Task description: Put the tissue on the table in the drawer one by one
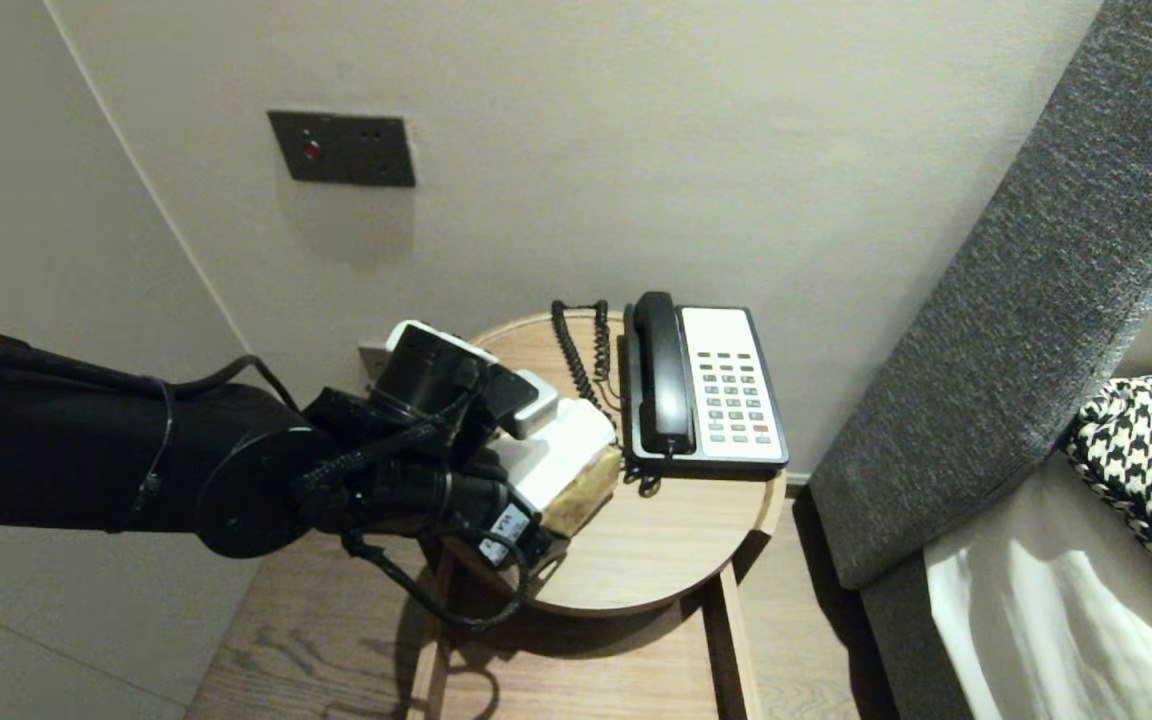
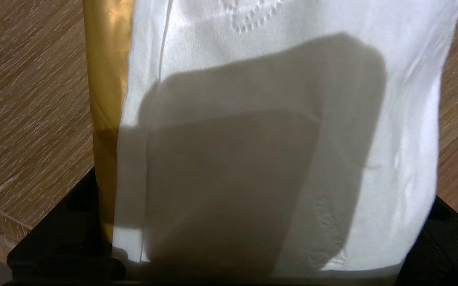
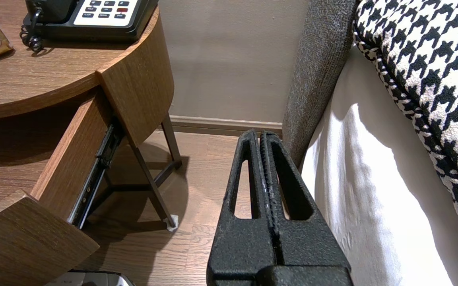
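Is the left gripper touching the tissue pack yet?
Cannot tell. In the left wrist view the left gripper stands open astride the tissue pack, but shadow at its fingers hides any gap; in the head view the wrist covers it.

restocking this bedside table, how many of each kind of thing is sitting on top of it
telephone: 1
tissue pack: 1
total: 2
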Controlling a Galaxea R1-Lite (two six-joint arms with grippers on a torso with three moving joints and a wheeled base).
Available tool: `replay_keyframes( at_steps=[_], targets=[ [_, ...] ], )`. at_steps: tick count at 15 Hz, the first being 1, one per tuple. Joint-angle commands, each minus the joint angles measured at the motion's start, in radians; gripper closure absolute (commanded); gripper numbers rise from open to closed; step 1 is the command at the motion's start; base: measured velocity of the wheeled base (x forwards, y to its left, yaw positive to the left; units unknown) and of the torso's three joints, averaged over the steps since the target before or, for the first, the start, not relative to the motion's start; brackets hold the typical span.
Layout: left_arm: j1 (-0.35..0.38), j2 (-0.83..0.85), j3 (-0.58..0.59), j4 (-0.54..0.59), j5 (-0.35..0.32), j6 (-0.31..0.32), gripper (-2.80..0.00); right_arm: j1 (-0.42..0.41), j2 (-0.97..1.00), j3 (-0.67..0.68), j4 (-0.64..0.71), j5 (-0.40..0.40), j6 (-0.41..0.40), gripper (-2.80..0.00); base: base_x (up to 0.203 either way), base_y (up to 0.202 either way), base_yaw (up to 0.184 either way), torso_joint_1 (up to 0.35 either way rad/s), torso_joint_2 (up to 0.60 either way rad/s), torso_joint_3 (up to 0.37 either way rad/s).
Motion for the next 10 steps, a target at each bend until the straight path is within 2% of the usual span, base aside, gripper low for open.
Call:
replay_keyframes(
  at_steps=[1,5,10],
  targets=[
    [-0.001,0.004,-0.007,-0.002,0.002,0.003,0.0,0.0,0.0,0.012,0.0,0.0,-0.001,0.0,0.0,0.0,0.0,0.0,0.0,0.0],
    [-0.008,-0.017,-0.007,0.0,0.002,0.001,0.0,0.0,0.0,0.012,0.0,0.0,0.0,0.0,0.0,0.0,0.0,0.0,0.0,0.0],
    [-0.046,-0.129,0.024,0.007,-0.022,0.003,0.0,0.0,0.0,0.012,0.0,0.0,0.0,0.0,0.0,0.0,0.0,0.0,0.0,0.0]
  ],
)
